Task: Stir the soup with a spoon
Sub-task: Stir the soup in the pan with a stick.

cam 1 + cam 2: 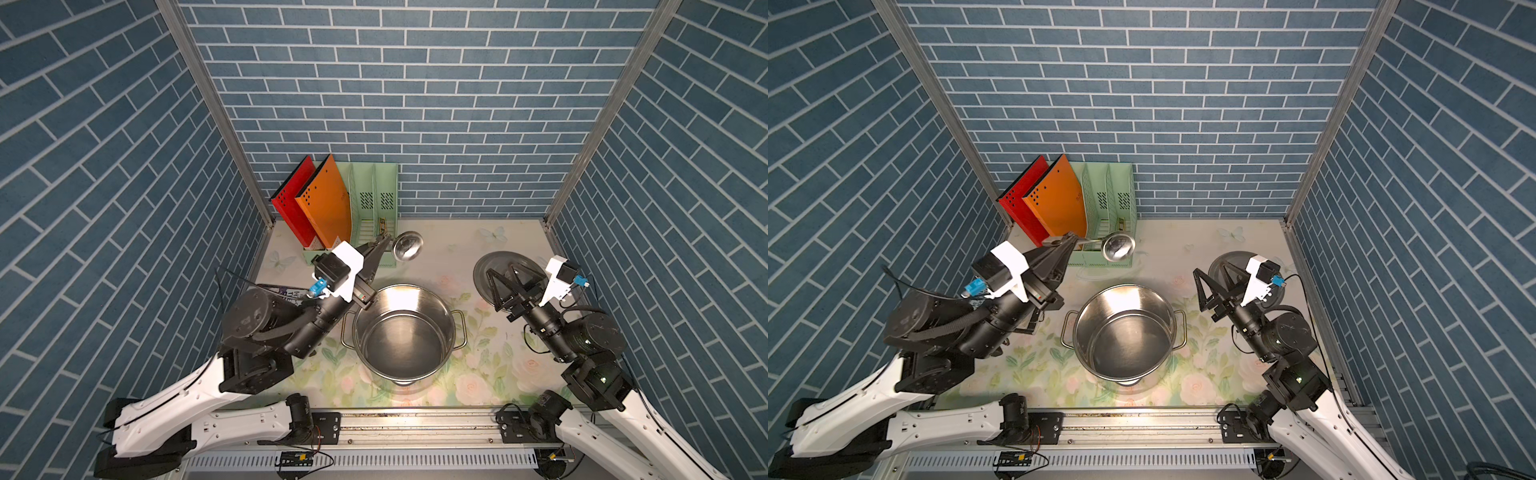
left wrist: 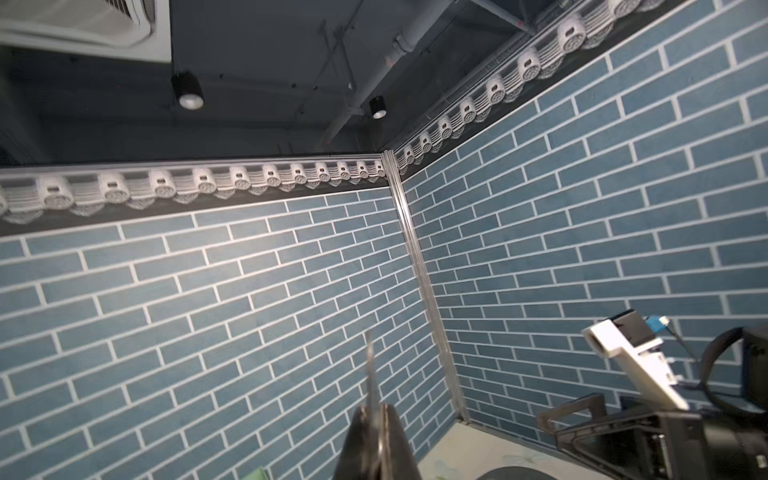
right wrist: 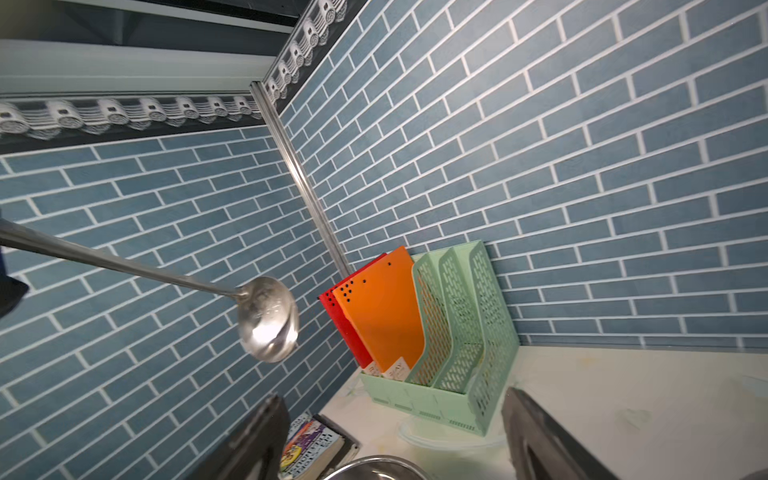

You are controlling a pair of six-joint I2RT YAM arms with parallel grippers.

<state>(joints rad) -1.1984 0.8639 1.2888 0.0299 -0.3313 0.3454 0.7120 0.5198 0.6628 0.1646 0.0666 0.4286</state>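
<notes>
The spoon [image 1: 408, 244] is a long steel ladle held level in the air behind the pot, in front of the file rack. My left gripper [image 1: 385, 240] is shut on its thin handle [image 1: 1088, 240]. In the left wrist view the handle's end [image 2: 370, 365] sticks out past the closed left gripper [image 2: 376, 409]. The right wrist view shows the ladle's bowl [image 3: 269, 318] hanging free. The steel pot [image 1: 415, 299] stands open mid-table; I cannot make out soup inside. My right gripper [image 1: 503, 272] hangs open and empty over the lid, right of the pot.
The round steel lid [image 1: 482, 266] lies on the table at back right. A green file rack [image 1: 374, 199] with red and orange folders stands at the back left. A book [image 3: 311, 444] lies under my left arm. Brick walls close three sides.
</notes>
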